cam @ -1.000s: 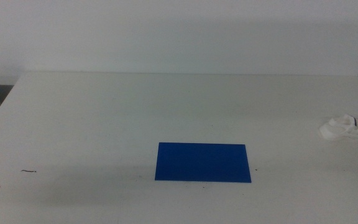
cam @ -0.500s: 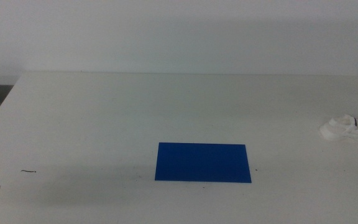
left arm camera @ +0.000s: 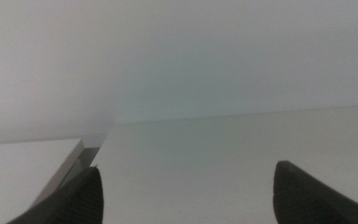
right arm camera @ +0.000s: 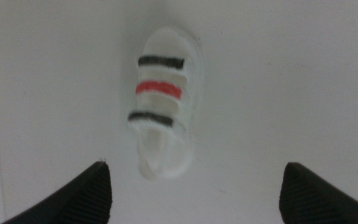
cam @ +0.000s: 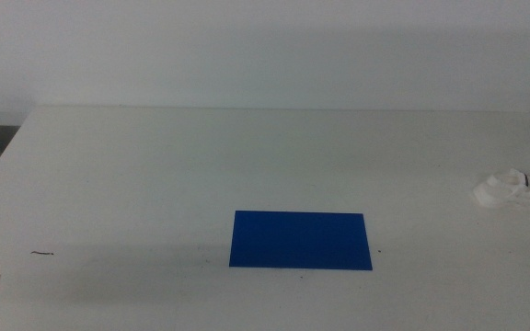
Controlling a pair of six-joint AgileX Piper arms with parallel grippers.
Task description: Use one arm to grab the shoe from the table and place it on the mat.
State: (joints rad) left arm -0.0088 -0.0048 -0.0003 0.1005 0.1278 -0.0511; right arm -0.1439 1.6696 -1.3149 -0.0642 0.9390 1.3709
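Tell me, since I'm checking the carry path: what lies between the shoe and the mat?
Nothing: in the middle view the stretch of table between the shoe and the mat is bare white tabletop.

surface [cam: 155, 165]: white, flat
mat [cam: 301, 240]: blue, lying flat near front centre
shoe [cam: 514, 188]: far right edge, well apart from mat
squiggle mark [cam: 43, 253]: front left

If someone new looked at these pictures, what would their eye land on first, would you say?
Probably the deep blue mat, flat near the middle of the white table. Next, the small white shoe with dark and red straps, far to the right near the table's edge. The right gripper hangs open above it; the left gripper waits, open, at the near left corner.
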